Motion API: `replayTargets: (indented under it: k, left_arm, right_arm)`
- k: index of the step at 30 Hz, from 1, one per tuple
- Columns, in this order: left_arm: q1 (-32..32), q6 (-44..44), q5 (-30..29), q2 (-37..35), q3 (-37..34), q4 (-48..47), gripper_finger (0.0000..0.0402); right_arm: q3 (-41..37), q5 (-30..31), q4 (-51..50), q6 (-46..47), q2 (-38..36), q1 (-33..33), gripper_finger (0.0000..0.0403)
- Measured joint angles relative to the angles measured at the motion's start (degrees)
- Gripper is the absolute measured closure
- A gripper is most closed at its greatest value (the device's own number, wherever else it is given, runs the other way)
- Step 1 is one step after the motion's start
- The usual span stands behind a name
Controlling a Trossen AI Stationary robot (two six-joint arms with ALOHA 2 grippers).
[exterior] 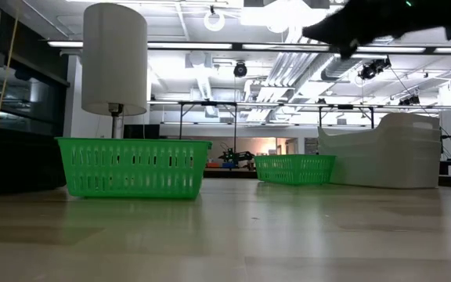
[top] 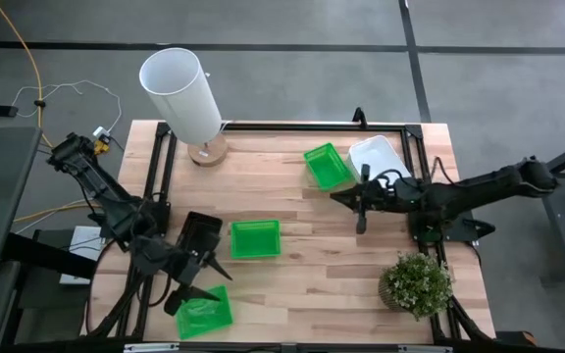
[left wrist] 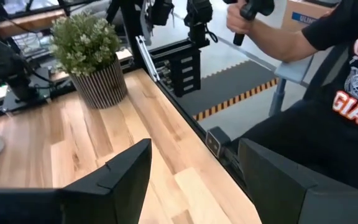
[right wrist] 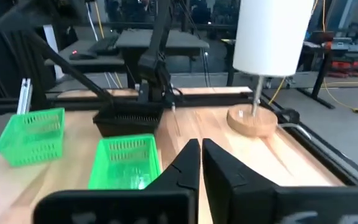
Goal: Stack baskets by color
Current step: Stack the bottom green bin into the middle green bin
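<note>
Both my grippers are empty right now. My left gripper [top: 207, 277] hangs near the front left of the table with its fingers spread wide, nothing between them. It sits between a black basket [top: 200, 235], a green basket [top: 255, 238] just beyond it toward the middle, and another green basket [top: 204, 314] at the front edge. My right gripper [top: 361, 211] hovers over the back right part of the table, fingers pressed together on nothing. A third green basket [top: 328, 165] lies just behind and to the left of it, with a white basket [top: 379, 157] beside that at the back right.

These baskets look like thin slotted plastic: light, fairly stiff, likely to skid on the smooth wood if nudged. I judge the best hold is a pinch on one wall's upper rim, one finger inside and one outside.

From here, the middle green basket is the nearest same-colour partner for either of the other two. A white lamp [top: 180, 93] and a potted plant [top: 416, 283] stand clear of them.
</note>
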Motion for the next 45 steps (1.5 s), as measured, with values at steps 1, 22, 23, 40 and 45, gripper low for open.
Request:
replayTargets:
  k: [1,22,23,40,45]
  left_arm:
    - [-0.33,0.16,-0.7,-0.04,0.0,0.01,0.0172]
    - [-0.73,-9.06,2.47,6.11,0.04,-4.65,0.0172]
    - [-0.82,-10.02,2.46,6.71,0.04,-5.36,0.0172]
    - [-3.57,-11.67,5.29,25.63,8.2,-19.7,0.0184]
    - [-2.96,-6.98,10.9,31.97,12.88,-22.15,0.0185]
  right_arm:
    - [-2.12,-0.08,1.01,0.12,-1.7,0.01,0.0399]
    - [-23.33,-3.98,14.99,3.84,-24.7,-0.47,0.0403]
    - [-23.33,-4.56,14.97,3.82,-25.08,-0.47,0.0403]
    - [-23.3,-4.41,13.8,3.93,-25.54,-0.47,0.0403]
    - [-23.22,-3.4,13.41,3.95,-25.53,-0.47,0.0403]
